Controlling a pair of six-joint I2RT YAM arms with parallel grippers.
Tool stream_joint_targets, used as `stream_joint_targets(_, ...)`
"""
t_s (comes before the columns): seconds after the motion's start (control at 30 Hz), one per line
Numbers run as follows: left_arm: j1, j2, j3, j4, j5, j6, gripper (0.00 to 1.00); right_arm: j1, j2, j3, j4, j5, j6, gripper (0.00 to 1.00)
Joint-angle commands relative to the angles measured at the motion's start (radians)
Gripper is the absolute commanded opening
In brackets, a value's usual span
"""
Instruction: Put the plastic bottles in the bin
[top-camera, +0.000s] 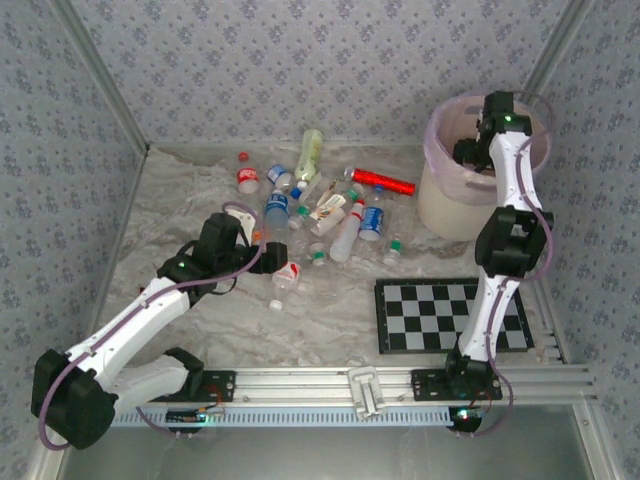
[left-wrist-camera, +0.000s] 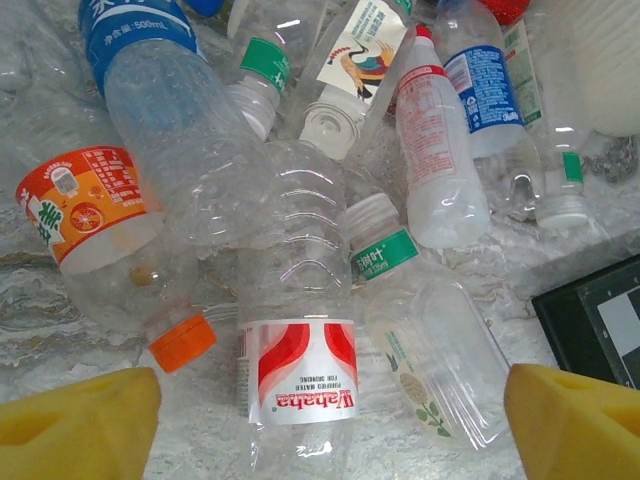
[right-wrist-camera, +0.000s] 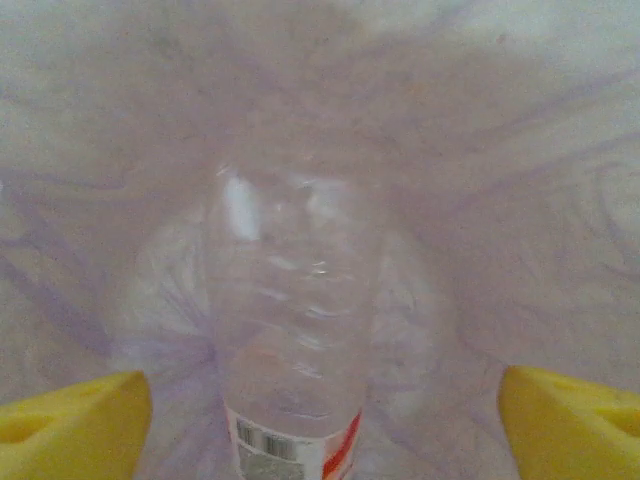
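Several plastic bottles lie in a heap mid-table. My left gripper hovers at the heap's near-left edge. Its yellow fingers stand open, well apart on either side of a clear bottle with a red-and-white label lying on the table. An orange-capped bottle lies to its left and a flat green-labelled one to its right. My right gripper reaches into the bin at the back right. It is open. A blurred clear bottle is between the fingers with a gap on both sides, over the bin's inside.
A shiny red tube lies just left of the bin. A black-and-white checkerboard sits at the front right near the right arm's base; its corner shows in the left wrist view. Patterned walls enclose the table.
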Motion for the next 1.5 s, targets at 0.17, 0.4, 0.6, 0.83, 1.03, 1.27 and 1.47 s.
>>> stream_joint_targets(0.17, 0.091, 0.029, 0.063, -0.017, -0.007, -0.020, 0.94, 0.019, -0.209, 0.079, -0.055, 0.050, -0.010, 1.00)
stream_joint_targets(0.4, 0.205, 0.201, 0.150, 0.034, -0.035, -0.054, 0.98, 0.073, -0.476, -0.023, -0.016, 0.140, 0.001, 1.00)
stream_joint_targets(0.6, 0.239, 0.409, 0.262, 0.073, -0.074, -0.107, 0.93, 0.153, -0.714, -0.174, -0.011, 0.069, 0.056, 1.00)
stream_joint_targets(0.83, 0.237, 0.466, 0.276, 0.024, -0.162, -0.142, 0.86, 0.217, -0.991, -0.496, 0.058, -0.133, 0.149, 1.00)
stream_joint_targets(1.03, 0.197, 0.342, 0.134, 0.008, -0.206, -0.199, 0.83, 0.247, -1.093, -0.688, 0.059, -0.176, 0.169, 0.99)
stream_joint_targets(1.27, 0.154, 0.323, 0.032, 0.006, -0.247, -0.232, 0.77, 0.248, -1.151, -0.790, 0.069, -0.238, 0.174, 0.99)
stream_joint_targets(1.47, 0.154, 0.207, 0.027, -0.114, -0.413, -0.200, 0.85, 0.248, -1.195, -0.819, 0.039, -0.258, 0.177, 0.99)
